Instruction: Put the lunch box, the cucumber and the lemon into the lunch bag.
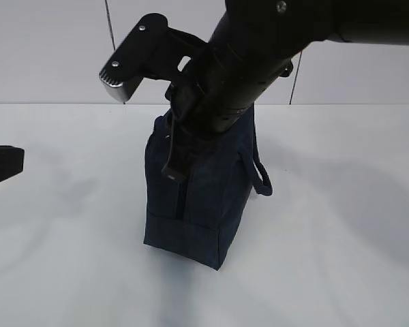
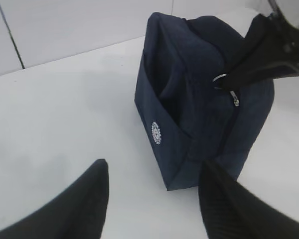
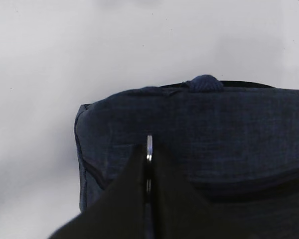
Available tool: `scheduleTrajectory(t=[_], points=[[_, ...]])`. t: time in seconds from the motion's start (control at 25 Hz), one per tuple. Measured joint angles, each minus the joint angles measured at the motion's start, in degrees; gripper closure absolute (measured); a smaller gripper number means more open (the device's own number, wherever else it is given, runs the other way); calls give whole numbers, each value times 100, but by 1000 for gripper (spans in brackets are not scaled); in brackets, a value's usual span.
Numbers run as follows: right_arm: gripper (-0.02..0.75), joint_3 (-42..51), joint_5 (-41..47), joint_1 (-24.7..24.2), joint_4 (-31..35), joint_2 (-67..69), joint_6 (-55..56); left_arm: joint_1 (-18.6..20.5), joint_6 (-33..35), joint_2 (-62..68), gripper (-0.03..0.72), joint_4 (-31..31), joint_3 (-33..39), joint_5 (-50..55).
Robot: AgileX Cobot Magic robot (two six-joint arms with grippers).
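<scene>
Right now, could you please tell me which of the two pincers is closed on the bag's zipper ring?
The right pincer: it is pinched on the silver ring pull atop the lunch bag. The left pincer is open, apart from the bag.

A bare white tabletop (image 1: 341,225) spreads out in every direction — smooth and faintly shadowed — while just behind the tabletop's far edge rises a pale panelled wall (image 1: 48,48), split by thin dark vertical seams (image 1: 110,24).
</scene>
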Motion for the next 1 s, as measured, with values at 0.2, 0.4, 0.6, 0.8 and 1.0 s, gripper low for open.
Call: scheduleTrajectory(t=[0.2, 0.4, 0.6, 0.8, 1.0], points=[[717, 0, -4, 0, 0, 0, 0, 0, 118, -122, 281, -406, 441, -545], [717, 0, -13, 0, 0, 2, 0, -155, 376, -47, 281, -686, 464, -798], [717, 0, -24, 0, 22, 2, 0, -923, 492, 448, 281, -794, 464, -1340], [717, 0, -31, 0, 35, 2, 0, -1835, 500, 1197, 281, -794, 464, -2105], [717, 0, -40, 0, 35, 2, 0, -2286, 465, 1847, 281, -713, 464, -3217]])
